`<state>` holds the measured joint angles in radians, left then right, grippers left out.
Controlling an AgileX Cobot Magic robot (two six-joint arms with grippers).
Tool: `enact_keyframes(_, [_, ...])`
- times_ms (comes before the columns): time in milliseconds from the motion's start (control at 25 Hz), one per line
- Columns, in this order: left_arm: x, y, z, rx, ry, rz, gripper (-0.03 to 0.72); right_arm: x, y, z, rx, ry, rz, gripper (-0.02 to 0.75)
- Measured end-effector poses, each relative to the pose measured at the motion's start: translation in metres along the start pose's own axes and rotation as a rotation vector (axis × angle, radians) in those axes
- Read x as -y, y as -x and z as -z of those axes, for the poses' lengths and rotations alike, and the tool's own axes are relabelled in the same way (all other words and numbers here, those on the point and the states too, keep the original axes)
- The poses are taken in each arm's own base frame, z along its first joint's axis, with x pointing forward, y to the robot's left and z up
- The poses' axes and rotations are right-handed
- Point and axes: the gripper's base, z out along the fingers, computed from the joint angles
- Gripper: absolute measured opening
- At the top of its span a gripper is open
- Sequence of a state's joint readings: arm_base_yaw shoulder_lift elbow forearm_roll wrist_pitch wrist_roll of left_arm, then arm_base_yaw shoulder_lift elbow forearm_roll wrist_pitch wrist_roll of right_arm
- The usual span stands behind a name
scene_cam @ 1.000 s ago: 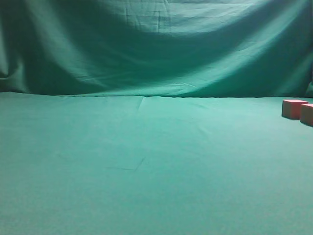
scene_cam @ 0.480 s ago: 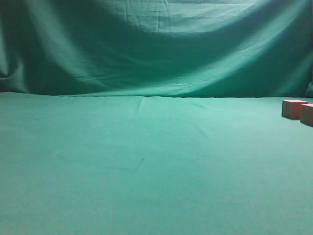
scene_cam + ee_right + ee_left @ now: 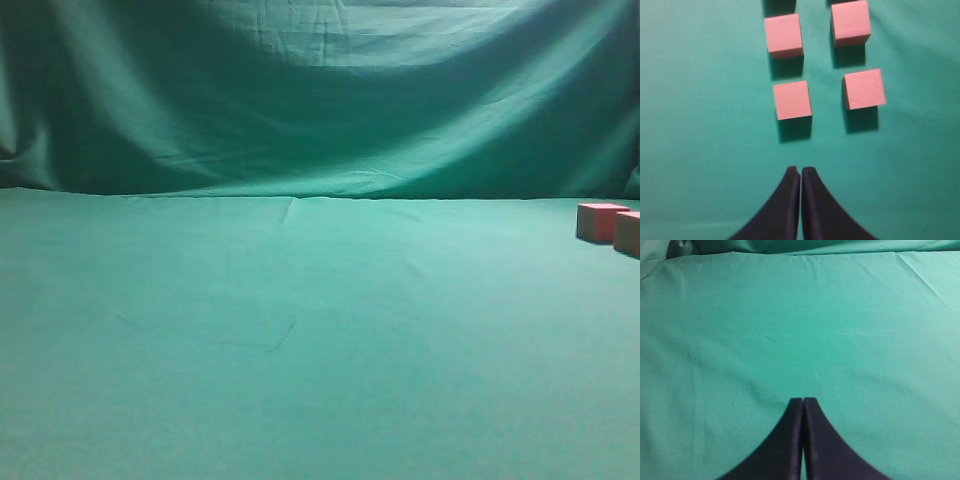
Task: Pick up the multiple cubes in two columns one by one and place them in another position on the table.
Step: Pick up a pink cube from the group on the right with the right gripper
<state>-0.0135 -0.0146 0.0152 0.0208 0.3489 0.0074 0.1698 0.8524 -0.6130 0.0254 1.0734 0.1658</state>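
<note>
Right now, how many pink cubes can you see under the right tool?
4 full cubes: near-left, near-right, far-left, far-right. Shadows at the top edge suggest more beyond the frame.

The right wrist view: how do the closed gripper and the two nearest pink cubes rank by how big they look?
1. Right gripper, largest, though it sits closest to the camera.
2 and 3. Near-right cube and near-left cube: about alike; the right one looks slightly bigger, too close to rank.

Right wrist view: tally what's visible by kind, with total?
Pink cubes: 4, in two columns, e.g. near-left one
Tool: 1, the right tool, shut, above the green table
Total: 5
</note>
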Motion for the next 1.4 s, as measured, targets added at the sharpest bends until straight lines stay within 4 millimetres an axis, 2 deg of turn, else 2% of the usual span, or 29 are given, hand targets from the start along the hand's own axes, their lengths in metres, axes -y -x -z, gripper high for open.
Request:
enact_keyframes(200, [0.0, 0.0, 0.0, 0.0, 0.0, 0.0, 0.0, -0.009, 0.016, -0.021, -0.015, 0.01, 0.036, 0.0])
enact_keyframes(480, [0.0, 0.0, 0.0, 0.0, 0.0, 0.0, 0.0, -0.024, 0.029, -0.055, -0.096, -0.039, 0.087, 0.0])
enact_keyframes(760, [0.0, 0.0, 0.0, 0.0, 0.0, 0.0, 0.0, -0.027, 0.032, -0.061, -0.071, -0.146, 0.12, 0.0])
enact_keyframes(920, [0.0, 0.0, 0.0, 0.0, 0.0, 0.0, 0.0, -0.027, 0.032, -0.062, -0.066, -0.146, 0.114, 0.226])
enact_keyframes(1040, [0.0, 0.0, 0.0, 0.0, 0.0, 0.0, 0.0, -0.028, 0.033, -0.062, -0.059, -0.139, 0.111, 0.429])
enact_keyframes(1080, [0.0, 0.0, 0.0, 0.0, 0.0, 0.0, 0.0, -0.028, 0.034, -0.062, -0.051, -0.131, 0.106, 0.472])
enact_keyframes(1120, [0.0, 0.0, 0.0, 0.0, 0.0, 0.0, 0.0, -0.029, 0.034, -0.062, -0.047, -0.12, 0.098, 0.505])
enact_keyframes(1240, [0.0, 0.0, 0.0, 0.0, 0.0, 0.0, 0.0, -0.033, 0.034, -0.063, -0.043, -0.085, 0.07, 0.501])
enact_keyframes(1280, [0.0, 0.0, 0.0, 0.0, 0.0, 0.0, 0.0, -0.034, 0.035, -0.065, -0.045, -0.079, 0.065, 0.543])
enact_keyframes(1400, [0.0, 0.0, 0.0, 0.0, 0.0, 0.0, 0.0, -0.035, 0.036, -0.073, -0.074, -0.082, 0.062, 0.527])
